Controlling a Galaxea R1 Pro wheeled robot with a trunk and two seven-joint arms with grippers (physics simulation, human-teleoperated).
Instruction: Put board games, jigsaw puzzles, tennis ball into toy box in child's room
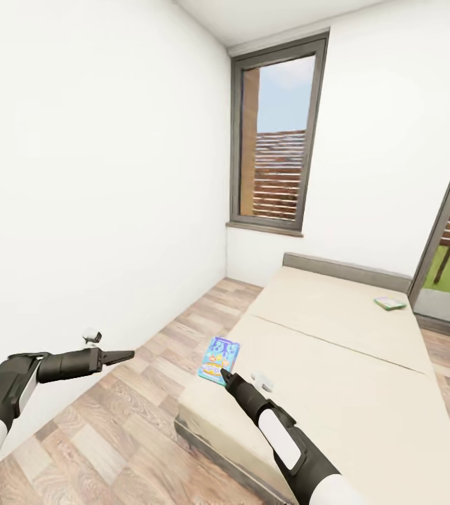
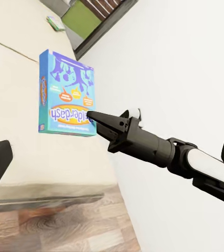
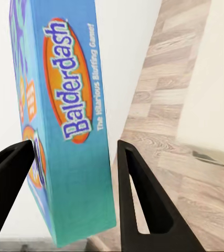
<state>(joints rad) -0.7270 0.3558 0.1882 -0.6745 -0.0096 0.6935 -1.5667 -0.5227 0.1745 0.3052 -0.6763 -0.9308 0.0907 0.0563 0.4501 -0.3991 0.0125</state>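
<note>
The child's room point(image 1: 98, 140) has white walls, a wood-plank floor point(image 1: 112, 435) and a tall grey-framed window point(image 1: 277, 137). The bed point(image 1: 337, 365) is wide and low, with a beige mattress and a grey headboard, and it takes most of the right half of the head view.

On the far part of the mattress, near the headboard, lies a small green board game point(image 1: 389, 303), flat and well apart from both arms.

The right gripper point(image 1: 222, 375) is at the near corner of the bed and holds the blue board game point(image 1: 219, 360). In the right wrist view the box stands on its edge between the two black fingers point(image 3: 138, 199); one finger touches it, while a thin gap shows on the other side, but the grip is holding the box up in the air. The left gripper point(image 1: 128, 355) hangs over the floor beside the bed with nothing in it; whether its fingers are open I cannot tell.

I judge that the step in hand is carrying the first game from the bed to the toy box. The next move calls for just the carry to the toy box.

The blue board game is a thin rectangular box, blue and teal, with "Balderdash" in an orange oval and purple lettering on the front.
</note>
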